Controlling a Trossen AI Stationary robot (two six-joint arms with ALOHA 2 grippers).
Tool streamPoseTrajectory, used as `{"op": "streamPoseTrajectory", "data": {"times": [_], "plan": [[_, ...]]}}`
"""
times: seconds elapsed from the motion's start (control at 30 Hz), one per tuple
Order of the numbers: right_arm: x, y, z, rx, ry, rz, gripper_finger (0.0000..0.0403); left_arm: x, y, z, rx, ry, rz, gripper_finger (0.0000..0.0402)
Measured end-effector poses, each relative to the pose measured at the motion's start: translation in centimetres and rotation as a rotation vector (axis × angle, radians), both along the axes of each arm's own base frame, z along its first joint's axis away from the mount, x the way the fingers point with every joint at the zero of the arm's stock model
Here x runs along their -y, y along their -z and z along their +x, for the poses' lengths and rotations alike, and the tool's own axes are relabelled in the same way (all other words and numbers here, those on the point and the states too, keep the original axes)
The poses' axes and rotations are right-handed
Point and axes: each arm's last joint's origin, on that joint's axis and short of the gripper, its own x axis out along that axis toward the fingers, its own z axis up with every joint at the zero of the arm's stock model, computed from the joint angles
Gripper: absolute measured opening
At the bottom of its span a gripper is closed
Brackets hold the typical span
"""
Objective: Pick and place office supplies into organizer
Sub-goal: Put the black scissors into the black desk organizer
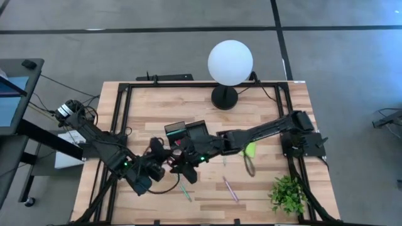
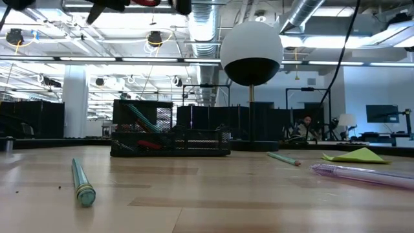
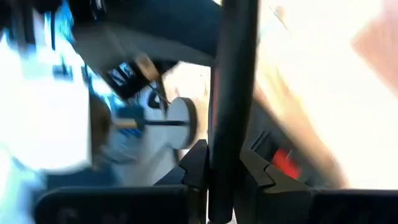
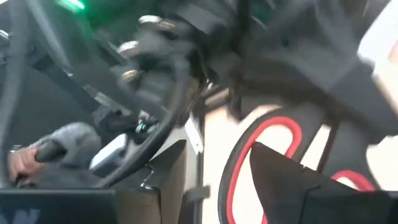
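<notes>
Teal pen (image 2: 83,183) lies nearest on the wood surface (image 2: 213,194), pink pen (image 2: 362,173) and green sticky pad (image 2: 358,155) unplaced; organizer (image 2: 169,141) already holds some. Above it, left gripper (image 3: 214,180) fingers clamp red scissors; right gripper (image 4: 205,186) fingers apart beside them.

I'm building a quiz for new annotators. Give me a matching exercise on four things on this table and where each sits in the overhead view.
Things:
1. globe lamp
2. plant
3. pink pen
4. organizer

Places in the overhead view:
A. the table's middle
B. the table's lower right corner
C. near the table's top edge, about centre
D. flat on bare wood, just left of the plant

Pairs: 1-C, 2-B, 3-D, 4-A
</notes>
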Motion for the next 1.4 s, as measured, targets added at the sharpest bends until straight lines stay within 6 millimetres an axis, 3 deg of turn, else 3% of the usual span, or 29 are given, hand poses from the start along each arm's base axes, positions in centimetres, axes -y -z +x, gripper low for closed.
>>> {"op": "streamPoseTrajectory", "data": {"times": [0.1, 0.27, 0.47, 0.67, 0.83, 1.13, 1.4], "plan": [[0.3, -2.9, -1.5, 0.097, 0.044, -0.089, 0.0177, -0.2, 0.0, -0.1, 0.129, -0.143, -0.195, 0.0026], [0.5, -9.2, -5.4, 0.314, 0.146, -0.228, 0.0173, -1.2, 1.4, -0.6, 0.377, -0.369, -0.295, 0.0026], [-2.3, -12.7, -9.3, 0.453, 0.143, -0.347, 0.0163, -2.0, 4.9, -2.0, 0.797, -0.525, -0.46, 0.0026], [-6.2, -12.1, -11.1, 0.451, 0.101, -0.507, 0.0156, -3.7, 7.1, -4.1, 1.011, -0.546, -0.544, 0.0026], [-7.3, -10.7, -10.7, 0.406, 0.151, -0.573, 0.0152, -5.8, 7.1, -4.2, 1.071, -0.621, -0.548, 0.0026], [-5.2, -10.8, -9.5, 0.398, 0.22, -0.612, 0.0153, -8.1, 7.0, -2.1, 1.181, -0.766, -0.543, 0.0026], [-2.7, -10.8, -8.4, 0.375, 0.285, -0.627, 0.015, -7.1, 6.0, 0.3, 1.062, -0.756, -0.411, 0.0026]]}}
